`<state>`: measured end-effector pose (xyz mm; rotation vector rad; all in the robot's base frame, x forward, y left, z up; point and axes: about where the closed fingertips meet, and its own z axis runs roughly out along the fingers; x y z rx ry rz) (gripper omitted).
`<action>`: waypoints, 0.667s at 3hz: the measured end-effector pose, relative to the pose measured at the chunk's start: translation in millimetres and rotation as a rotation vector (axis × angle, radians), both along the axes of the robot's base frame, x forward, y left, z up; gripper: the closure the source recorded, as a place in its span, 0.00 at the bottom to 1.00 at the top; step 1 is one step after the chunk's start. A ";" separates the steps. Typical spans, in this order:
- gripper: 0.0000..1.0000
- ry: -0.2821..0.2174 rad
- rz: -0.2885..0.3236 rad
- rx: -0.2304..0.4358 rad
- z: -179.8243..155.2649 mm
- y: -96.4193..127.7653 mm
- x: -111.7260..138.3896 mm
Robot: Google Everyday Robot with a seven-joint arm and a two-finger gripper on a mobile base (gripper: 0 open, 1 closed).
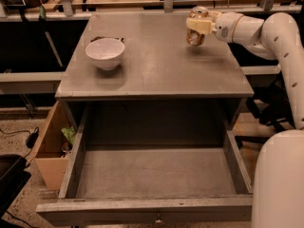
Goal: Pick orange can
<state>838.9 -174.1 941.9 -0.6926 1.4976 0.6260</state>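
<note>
The orange can (194,38) is found near the far right corner of the counter (156,70), just inside its right edge, and it is clasped about its middle by the gripper (198,25), so that the silver rim is seen above the pale fingers and the shiny body below them. The pincer is thus judged to be closed narrowly on the can. A sideways grasp has been taken because the arm (280,37) is brought in from beyond the right edge, level with the can's wall. The can is slightly tilted, and a shadow lies beneath it; its base is clear of the surface. The white bowl (105,52) is set well apart, near the left edge, where it is not endangered. The open drawer (156,175) below the near edge is not involved.
</note>
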 end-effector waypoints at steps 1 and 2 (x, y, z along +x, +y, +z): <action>1.00 -0.023 0.043 -0.015 48.9 4.4 -19.1; 1.00 -0.056 0.088 -0.051 101.9 12.1 -46.8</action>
